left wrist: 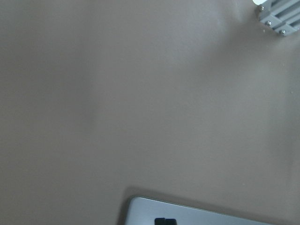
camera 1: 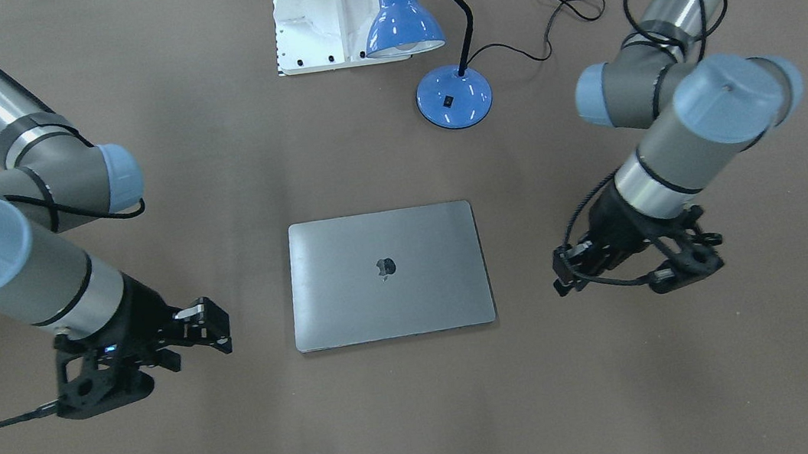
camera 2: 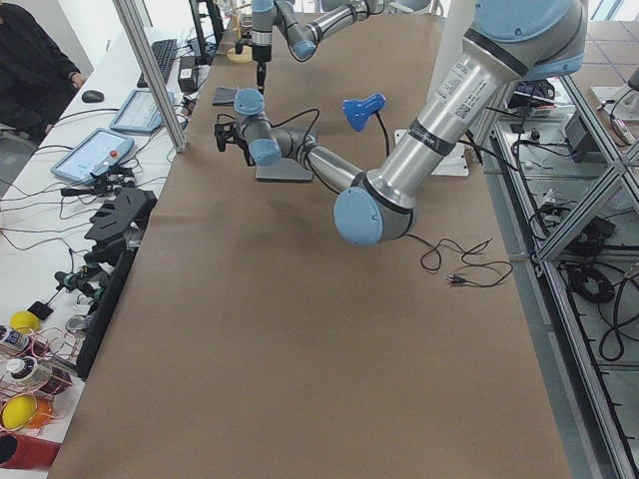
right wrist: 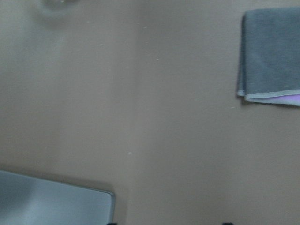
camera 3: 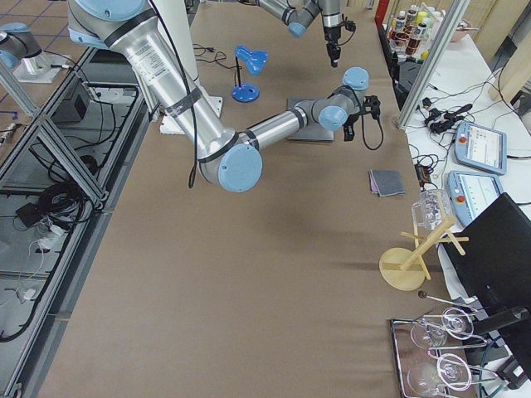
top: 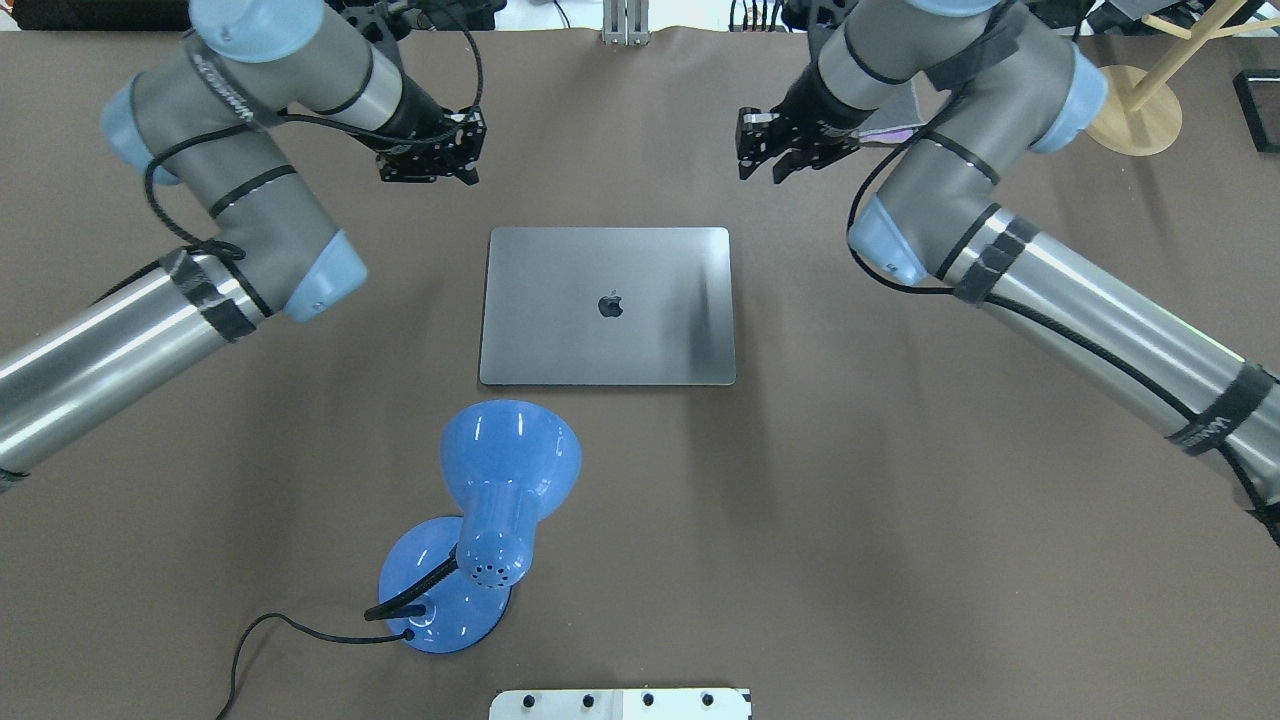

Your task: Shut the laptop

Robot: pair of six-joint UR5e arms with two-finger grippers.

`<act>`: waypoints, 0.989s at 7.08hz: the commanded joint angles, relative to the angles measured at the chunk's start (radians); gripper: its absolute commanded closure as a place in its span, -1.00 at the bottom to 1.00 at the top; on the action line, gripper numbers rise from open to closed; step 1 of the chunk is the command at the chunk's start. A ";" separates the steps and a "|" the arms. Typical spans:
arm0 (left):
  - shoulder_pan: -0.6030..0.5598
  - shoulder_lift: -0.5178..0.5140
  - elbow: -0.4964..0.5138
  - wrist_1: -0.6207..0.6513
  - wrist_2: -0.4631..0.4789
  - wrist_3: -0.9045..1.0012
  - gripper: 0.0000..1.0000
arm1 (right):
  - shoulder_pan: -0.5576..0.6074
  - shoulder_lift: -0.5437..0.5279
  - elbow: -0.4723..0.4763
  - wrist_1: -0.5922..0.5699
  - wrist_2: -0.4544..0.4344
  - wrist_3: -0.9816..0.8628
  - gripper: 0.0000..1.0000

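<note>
Slim space-grey laptop (camera 1: 389, 275) lies shut, flat on the brown surface (camera 1: 426, 409), approx. centre. Lid faces up, flush w/ the base, rounded corners all in view. Dark apple logo (camera 1: 386, 266) sits mid-lid, its top pointing away from the robot. Brushed metal shows a soft sheen, lighter toward one side. Edges run square to the surface's sides.

L gripper (top: 445, 155) pinched closed, R gripper (top: 765, 155) spread, both angled down
</note>
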 commanded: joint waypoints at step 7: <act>-0.483 0.375 -0.034 0.463 -0.073 1.059 -0.97 | 0.363 -0.469 0.325 -0.574 0.007 -0.811 -1.00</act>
